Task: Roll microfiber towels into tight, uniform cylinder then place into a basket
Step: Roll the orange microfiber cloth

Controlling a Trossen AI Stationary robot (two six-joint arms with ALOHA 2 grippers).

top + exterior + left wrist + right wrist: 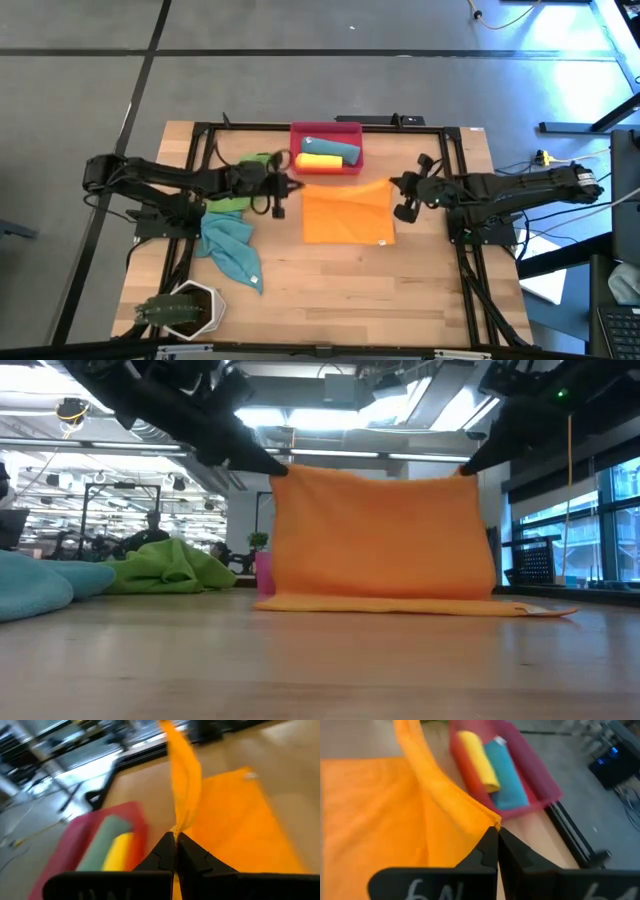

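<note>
Orange cloth (380,535), one of the towels, hangs as a raised sheet above the desk (330,290), its lower part still lying flat on the wood. Nearest the front edge of the desk stands a white plant pot (185,308), clear of the work. A teal towel (232,248) lies crumpled at the left, with a green towel (238,185) bunched just behind it.

Left end effector (176,839) is clenched on one upper corner of the orange cloth. Right end effector (498,834) is clenched on the opposite upper corner. Both grips take only a small pinch of fabric at the very tip.

Farther back, the red basket (354,135) sits just behind the lifted edge. It already contains a yellow roll (318,161) and a teal roll (332,148), side by side.

Risks noted: a corner could slip from either narrow pinch, dropping the sheet skewed. Uneven travel of the two arms would lay the fold crooked, giving a tapered roll rather than a uniform one. The raised edge sits close to the basket and could drag across its rim or shift it.
</note>
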